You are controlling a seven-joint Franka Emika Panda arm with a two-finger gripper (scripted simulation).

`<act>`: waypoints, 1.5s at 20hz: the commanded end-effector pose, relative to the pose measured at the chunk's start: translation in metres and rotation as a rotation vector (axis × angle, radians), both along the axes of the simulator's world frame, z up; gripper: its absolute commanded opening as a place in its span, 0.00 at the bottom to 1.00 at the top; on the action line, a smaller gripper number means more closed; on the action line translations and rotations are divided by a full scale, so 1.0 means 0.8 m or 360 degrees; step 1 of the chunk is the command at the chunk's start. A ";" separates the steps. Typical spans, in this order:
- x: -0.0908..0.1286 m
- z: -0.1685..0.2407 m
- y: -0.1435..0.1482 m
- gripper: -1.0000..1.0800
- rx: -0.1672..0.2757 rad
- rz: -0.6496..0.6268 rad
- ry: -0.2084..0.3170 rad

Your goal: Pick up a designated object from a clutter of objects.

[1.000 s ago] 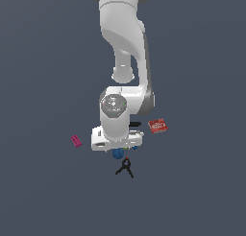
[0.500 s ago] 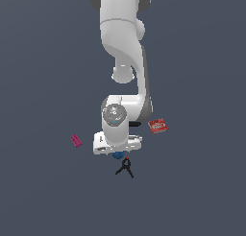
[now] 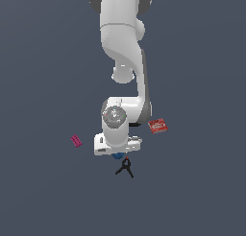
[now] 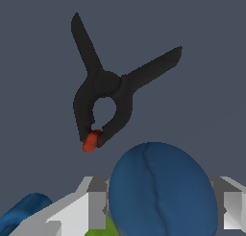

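The designated object, a dark-blue ball (image 4: 161,192), fills the near part of the wrist view. It sits between my two grey fingers (image 4: 91,206), with only a narrow gap on each side. My gripper (image 4: 161,208) is open around it. In the exterior view only a sliver of the ball (image 3: 118,156) shows under the white hand of my gripper (image 3: 117,152). The clutter of objects lies around it. A black clamp (image 4: 110,96) with a red tip lies just beyond the ball, also seen as the clamp (image 3: 125,168) in the exterior view.
A red flat box (image 3: 157,126) lies to the exterior view's right of the hand and a magenta block (image 3: 76,140) to its left. In the wrist view, a lime-green sliver (image 4: 102,228) and a brighter blue piece (image 4: 24,215) show beside one finger.
The arm has lowered the hand onto the ball, so less of the ball now shows under it in the exterior view. The other objects have not moved.
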State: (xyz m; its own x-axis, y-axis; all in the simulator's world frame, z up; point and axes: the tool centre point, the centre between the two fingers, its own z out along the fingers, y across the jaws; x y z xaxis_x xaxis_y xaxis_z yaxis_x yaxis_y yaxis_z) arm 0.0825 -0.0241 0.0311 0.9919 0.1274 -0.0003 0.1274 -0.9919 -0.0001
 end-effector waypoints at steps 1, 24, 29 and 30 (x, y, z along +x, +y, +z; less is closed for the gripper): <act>0.000 -0.001 0.000 0.00 0.0000 0.0000 0.0000; -0.040 0.099 0.059 0.00 0.0000 0.0000 -0.0001; -0.063 0.157 0.093 0.00 -0.0002 0.0001 -0.0001; -0.068 0.169 0.100 0.00 -0.0002 0.0001 -0.0001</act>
State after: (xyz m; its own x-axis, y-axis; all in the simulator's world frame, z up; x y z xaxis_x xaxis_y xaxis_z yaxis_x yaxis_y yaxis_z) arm 0.0341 0.0475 0.1511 0.9918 0.1278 -0.0011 0.1278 -0.9918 0.0008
